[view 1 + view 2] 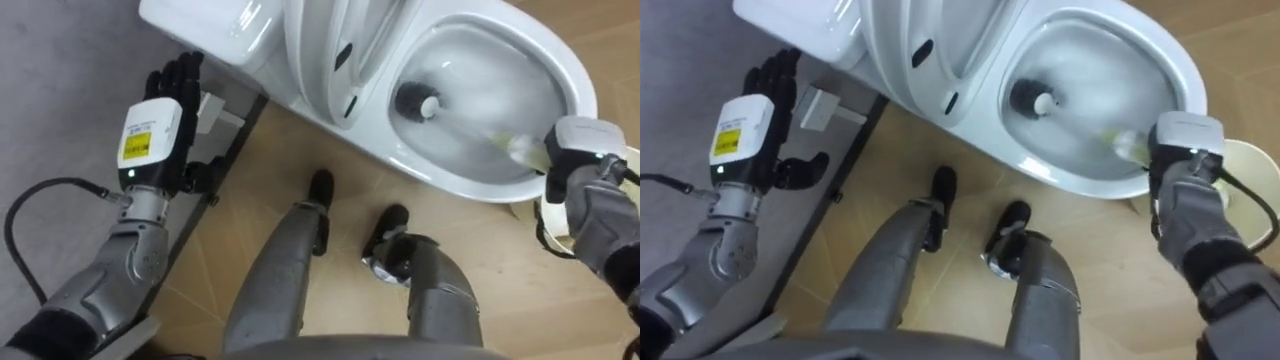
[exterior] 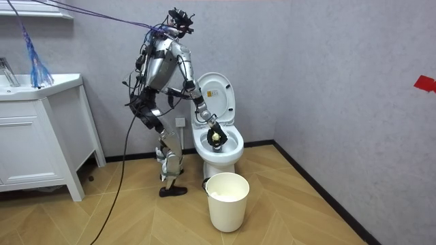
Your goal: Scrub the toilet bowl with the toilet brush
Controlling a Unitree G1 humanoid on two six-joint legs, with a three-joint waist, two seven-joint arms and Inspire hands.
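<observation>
Toilet brush [image 1: 520, 148] blurred inside toilet bowl [image 1: 572, 75] upper right, right hand [image 1: 577, 160] clenched on it at rim; left hand [image 1: 160, 120] fingers relaxed, frame left.

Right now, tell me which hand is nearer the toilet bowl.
Right. The right hand is at the toilet bowl rim, holding the brush inside it; the left hand is open, off beside the tank.

Open white toilet [image 1: 440, 172], dark-headed brush [image 1: 515, 147] inside
</observation>
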